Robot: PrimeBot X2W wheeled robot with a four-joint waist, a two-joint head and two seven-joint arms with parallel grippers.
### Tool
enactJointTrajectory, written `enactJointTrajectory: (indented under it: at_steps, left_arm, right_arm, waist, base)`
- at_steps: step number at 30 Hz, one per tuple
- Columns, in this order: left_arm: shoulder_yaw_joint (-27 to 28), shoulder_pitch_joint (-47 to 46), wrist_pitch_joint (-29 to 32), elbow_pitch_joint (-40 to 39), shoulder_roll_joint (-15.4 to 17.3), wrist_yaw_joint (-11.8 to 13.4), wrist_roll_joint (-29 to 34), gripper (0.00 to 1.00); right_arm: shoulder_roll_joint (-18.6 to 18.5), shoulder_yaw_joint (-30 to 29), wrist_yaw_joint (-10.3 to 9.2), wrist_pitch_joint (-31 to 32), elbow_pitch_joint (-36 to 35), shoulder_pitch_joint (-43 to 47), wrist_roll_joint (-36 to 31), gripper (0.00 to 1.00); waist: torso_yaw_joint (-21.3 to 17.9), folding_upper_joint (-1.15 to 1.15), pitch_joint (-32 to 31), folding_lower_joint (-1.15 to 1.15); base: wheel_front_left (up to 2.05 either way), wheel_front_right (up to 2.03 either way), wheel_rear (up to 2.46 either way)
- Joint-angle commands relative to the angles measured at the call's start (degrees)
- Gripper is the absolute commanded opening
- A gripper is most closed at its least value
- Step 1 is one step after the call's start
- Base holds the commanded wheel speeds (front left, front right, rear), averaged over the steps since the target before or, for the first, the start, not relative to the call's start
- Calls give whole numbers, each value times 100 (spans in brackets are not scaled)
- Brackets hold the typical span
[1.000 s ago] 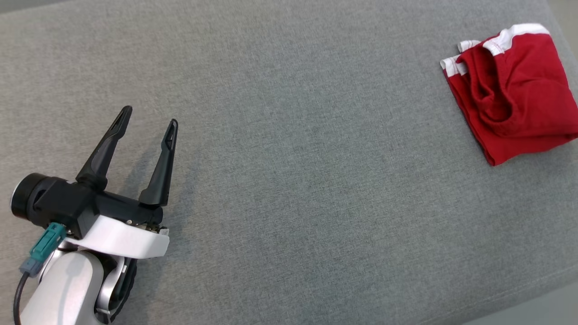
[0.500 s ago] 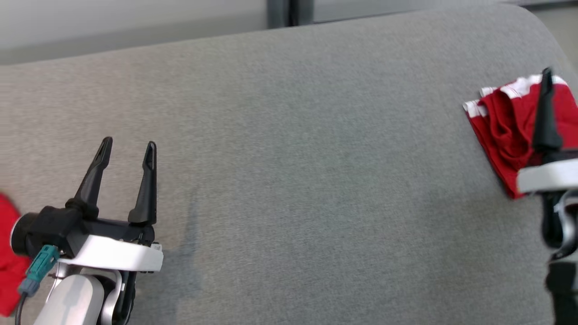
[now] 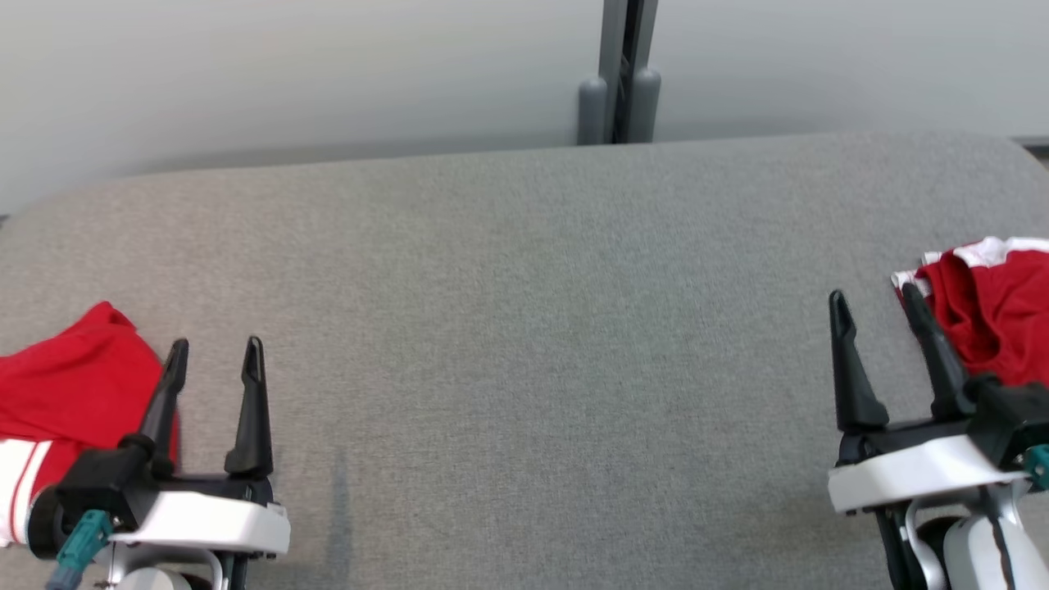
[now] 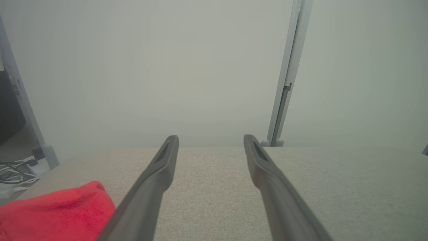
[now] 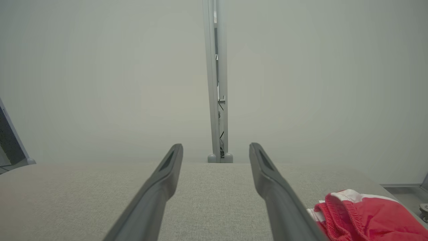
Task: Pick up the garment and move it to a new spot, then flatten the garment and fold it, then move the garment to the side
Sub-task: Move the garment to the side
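Note:
A rumpled red garment (image 3: 74, 385) with white stripes lies at the left edge of the grey padded surface (image 3: 524, 311); it also shows low on the left (image 4: 57, 214) in the left wrist view. My left gripper (image 3: 215, 348) hovers just right of it, open and empty, fingers apart (image 4: 210, 138). A second red garment with white trim (image 3: 1000, 319), folded, lies at the right edge and appears again (image 5: 367, 217) in the right wrist view. My right gripper (image 3: 873, 295) stands open and empty just left of it, its fingers spread (image 5: 216, 146).
A pale wall with a grey vertical post (image 3: 619, 74) runs behind the surface's far edge. Cables (image 4: 13, 167) lie on the floor beyond the left end. A wide stretch of grey fabric separates the two grippers.
The head camera has tilted up, bringing the wall, the left garment and my right gripper into the picture. The folded garment sits as before.

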Motion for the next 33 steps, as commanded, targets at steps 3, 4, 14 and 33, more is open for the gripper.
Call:
enactJointTrajectory:
  at_steps: [3,4,14,33]
  left_arm:
    - [-3,161,-39,33,-9,4,31,100]
    - [-22,208,-38,57,-15,-10,47,100]
    - [-189,552,-38,254,14,-31,154,100]
    - [-281,678,35,505,40,-4,20,100]
  right_arm:
    - [-16,73,1,2,56,207,9,100]
    - [-17,81,1,3,88,285,49,100]
    - [-17,-17,1,-26,336,768,66,100]
    - [-16,-304,1,80,151,1284,167,100]
  waist:
    - [177,0,-309,0]
    - [199,0,-372,0]
    - [302,0,-786,0]
    - [242,0,-957,0]
  base:
    - [0,0,0]
    - [0,0,0]
    - [0,0,0]
    - [0,0,0]
